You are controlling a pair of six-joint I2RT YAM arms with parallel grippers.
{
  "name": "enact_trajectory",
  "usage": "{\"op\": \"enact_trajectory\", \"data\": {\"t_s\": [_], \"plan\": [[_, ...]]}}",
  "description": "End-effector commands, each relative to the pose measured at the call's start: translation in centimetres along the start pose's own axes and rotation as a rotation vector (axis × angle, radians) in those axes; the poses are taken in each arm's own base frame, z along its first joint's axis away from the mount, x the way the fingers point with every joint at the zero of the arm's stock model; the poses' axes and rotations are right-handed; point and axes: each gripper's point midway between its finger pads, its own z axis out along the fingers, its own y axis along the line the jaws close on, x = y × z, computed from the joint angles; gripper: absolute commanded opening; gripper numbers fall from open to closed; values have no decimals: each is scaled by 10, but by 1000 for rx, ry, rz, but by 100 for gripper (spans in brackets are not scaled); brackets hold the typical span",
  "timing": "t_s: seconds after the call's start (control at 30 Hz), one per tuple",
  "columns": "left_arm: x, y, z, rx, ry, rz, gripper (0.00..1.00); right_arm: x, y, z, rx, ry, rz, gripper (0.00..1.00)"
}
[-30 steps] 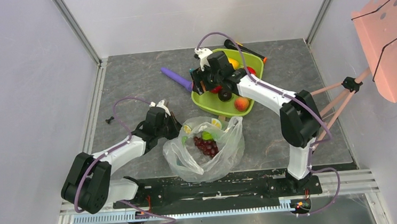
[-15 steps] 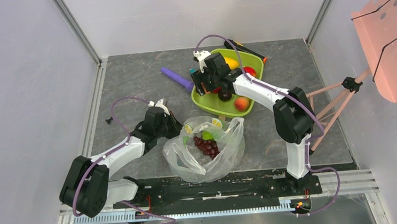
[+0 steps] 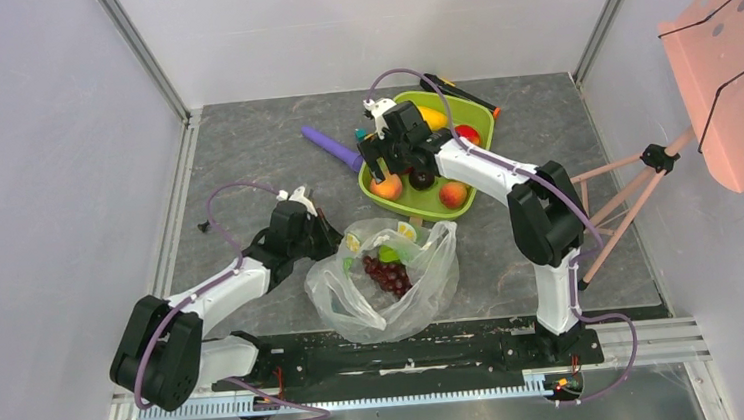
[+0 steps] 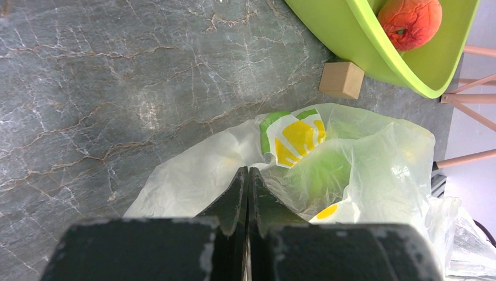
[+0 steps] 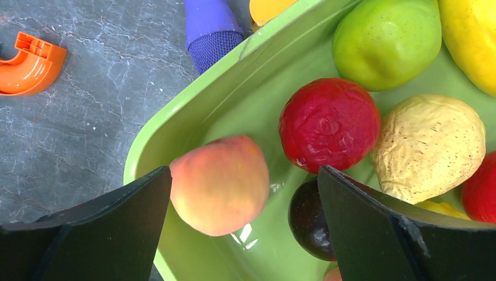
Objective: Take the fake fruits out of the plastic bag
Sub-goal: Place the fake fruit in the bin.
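The plastic bag (image 3: 384, 279) lies crumpled at the near middle of the table, with a dark purple grape bunch (image 3: 387, 272) and a green fruit (image 3: 389, 254) inside. My left gripper (image 3: 325, 236) is shut on the bag's left rim (image 4: 193, 181). My right gripper (image 5: 244, 171) is open over the green tray (image 5: 193, 111). A peach-orange fruit (image 5: 219, 184) lies loose between its fingers, in the tray's near left corner (image 3: 386, 186). A red fruit (image 5: 329, 124), a green apple (image 5: 386, 41), a pale yellow fruit (image 5: 430, 146) and a dark plum (image 5: 307, 219) are in the tray.
A purple stick (image 3: 331, 146) lies left of the tray. A wooden cube (image 4: 341, 79) sits on the table near it. A pink perforated panel on a tripod (image 3: 732, 61) stands at the right. Walls enclose the table.
My right gripper has opened over the tray and the peach-orange fruit now lies in the tray below it. My left arm has stayed on the bag.
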Motion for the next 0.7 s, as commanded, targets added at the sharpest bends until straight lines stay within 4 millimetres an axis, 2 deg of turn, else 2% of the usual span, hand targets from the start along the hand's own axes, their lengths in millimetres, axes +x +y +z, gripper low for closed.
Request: {"op": "enact_trajectory", "data": {"t_s": [0.0, 0.07, 0.17, 0.23, 0.37, 0.43, 0.5, 0.57, 0.67], "plan": [[-2, -4, -3, 23, -15, 34, 2, -37, -7, -32, 25, -97, -12, 98], [-4, -5, -4, 26, -22, 36, 2, -45, -7, -50, 25, -125, -12, 98], [-8, -10, -8, 41, -43, 42, 2, -63, 1, -99, -23, -221, -11, 93], [-12, -15, -11, 64, -66, 46, 2, -69, 19, -133, -108, -290, -12, 86], [-21, -28, -19, 116, -106, 62, 2, -64, 69, -196, -242, -364, -92, 69], [-24, -35, -22, 146, -118, 71, 2, -50, 104, -219, -309, -357, -143, 62], [-27, -43, -25, 181, -129, 79, 2, -27, 133, -232, -363, -327, -187, 55], [-27, -49, -28, 214, -133, 83, 2, 0, 151, -240, -415, -297, -185, 50], [-29, -57, -33, 251, -142, 85, 2, 43, 159, -240, -439, -254, -141, 43]]}}
